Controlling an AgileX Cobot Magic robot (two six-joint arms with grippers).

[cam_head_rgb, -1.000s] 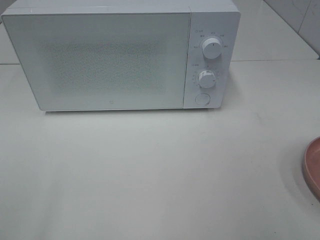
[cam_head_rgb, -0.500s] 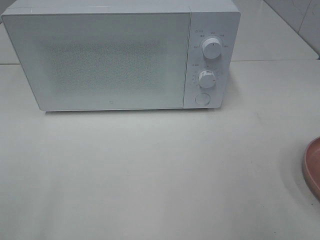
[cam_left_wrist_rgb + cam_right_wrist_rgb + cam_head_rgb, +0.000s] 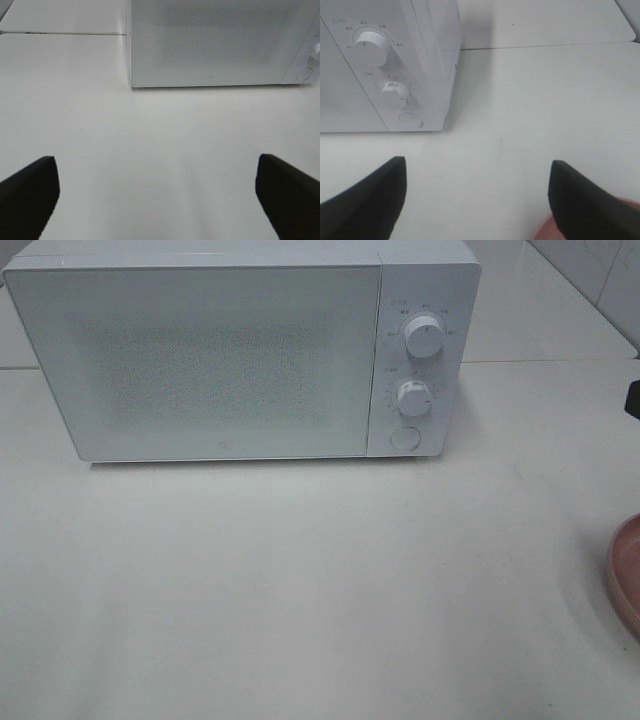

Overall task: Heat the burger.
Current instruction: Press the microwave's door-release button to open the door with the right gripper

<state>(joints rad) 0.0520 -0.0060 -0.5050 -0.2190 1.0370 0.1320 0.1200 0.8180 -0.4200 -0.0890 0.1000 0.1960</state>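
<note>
Left gripper [image 3: 156,170], right gripper [image 3: 477,167]: wide, empty

I seem to be working in a kitchen. A boxy white microwave oven [image 3: 220,360] with a frosted door and two round white dials [image 3: 424,338] sits on a smooth pale worktop [image 3: 300,580]. A round pink plate [image 3: 625,575] lies to my right, and glossy white wall tiles [image 3: 590,265] stand behind.
</note>
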